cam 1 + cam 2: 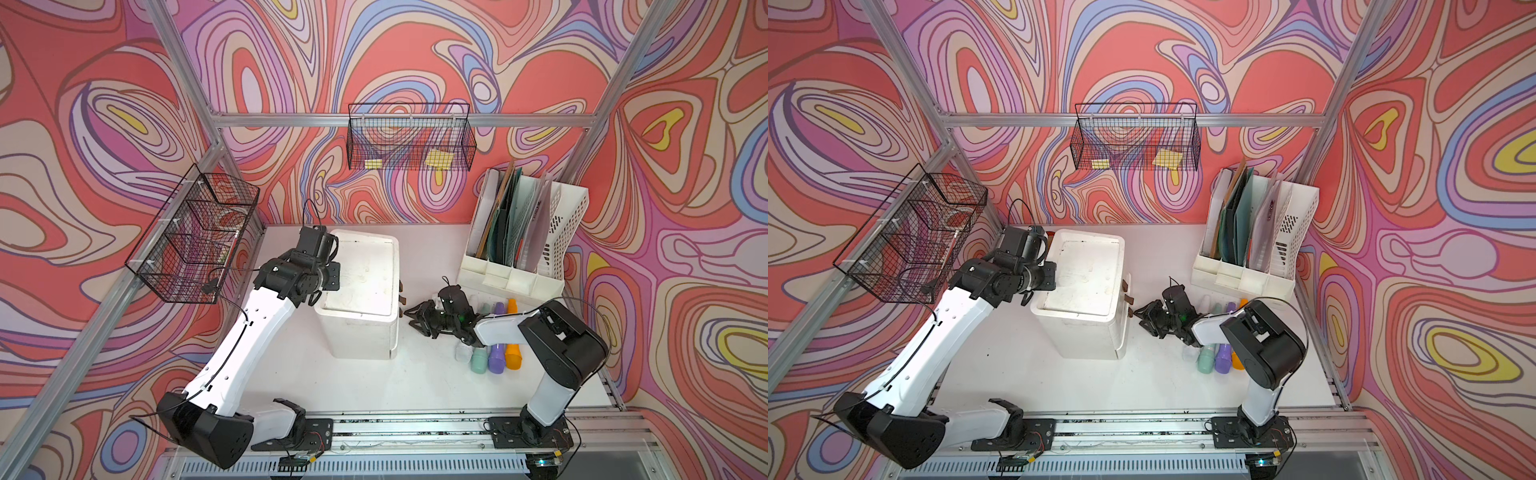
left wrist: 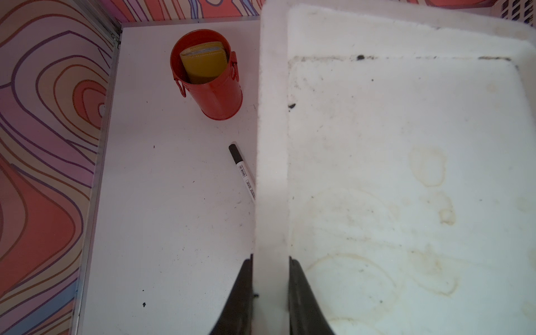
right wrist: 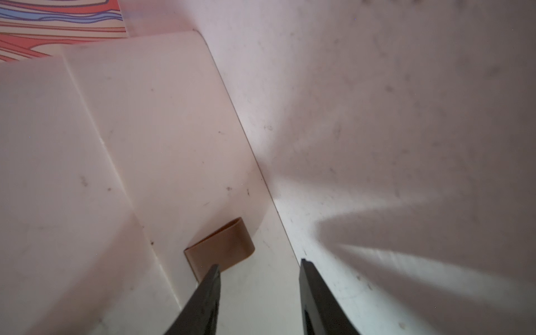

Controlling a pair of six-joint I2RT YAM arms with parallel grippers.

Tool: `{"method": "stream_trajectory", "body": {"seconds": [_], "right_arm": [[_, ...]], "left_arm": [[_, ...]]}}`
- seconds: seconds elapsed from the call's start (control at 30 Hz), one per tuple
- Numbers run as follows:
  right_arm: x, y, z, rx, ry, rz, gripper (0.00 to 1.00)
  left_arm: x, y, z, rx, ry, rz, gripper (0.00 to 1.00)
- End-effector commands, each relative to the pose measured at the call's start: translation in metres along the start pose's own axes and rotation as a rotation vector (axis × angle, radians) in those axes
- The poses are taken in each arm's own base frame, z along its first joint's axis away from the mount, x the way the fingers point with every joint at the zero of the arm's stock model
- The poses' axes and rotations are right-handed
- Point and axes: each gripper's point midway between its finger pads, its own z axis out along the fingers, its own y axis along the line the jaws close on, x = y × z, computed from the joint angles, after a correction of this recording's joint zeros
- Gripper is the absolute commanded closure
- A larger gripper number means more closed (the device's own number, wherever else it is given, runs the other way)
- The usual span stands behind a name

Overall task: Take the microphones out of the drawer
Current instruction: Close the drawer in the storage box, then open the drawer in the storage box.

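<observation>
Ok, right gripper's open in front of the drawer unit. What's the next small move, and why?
Probably shift the right gripper sideways until the brown pull tab sits between its jaws, then close. Its jaws stand open, and the tab lies off to one side, not centred. The left gripper clamps the top rim of the drawer unit, which should steady it.

Readable text: none can be made out in any view.
Marker (image 2: 242, 171): a barcode and small blocks of print on its white barrel, too small to read.
Yellow notes (image 1: 439, 158): in the wire basket (image 1: 468, 137); any writing is too small to tell.
Drawer unit (image 2: 406, 174): only stains show on its top.
</observation>
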Motion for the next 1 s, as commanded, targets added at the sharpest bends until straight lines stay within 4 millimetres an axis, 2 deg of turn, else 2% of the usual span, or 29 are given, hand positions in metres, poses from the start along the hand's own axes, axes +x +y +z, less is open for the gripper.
{"method": "stream_trajectory", "body": {"seconds": [0.0,0.37,0.53,0.6,0.9,0.97], "right_arm": [[0.000,0.010,0.007,-0.052,-0.018,0.027,0.55],[0.005,0.017,0.020,-0.122,-0.050,0.118,0.55],[0.007,0.024,0.025,-0.186,-0.065,0.157,0.59],[0.005,0.027,0.023,-0.213,-0.084,0.174,0.64],[0.004,0.026,0.023,-0.213,-0.098,0.184,0.98],[0.003,0.024,0.022,-0.211,-0.109,0.187,1.00]], "left_arm": [[0.022,-0.013,0.007,0.050,0.090,0.048,1.00],[0.022,-0.014,0.008,0.057,0.090,0.045,1.00],[0.022,-0.013,0.007,0.053,0.088,0.050,1.00],[0.022,-0.013,0.006,0.053,0.088,0.050,1.00],[0.023,-0.013,0.007,0.050,0.088,0.051,1.00],[0.022,-0.013,0.007,0.050,0.086,0.054,1.00]]}}
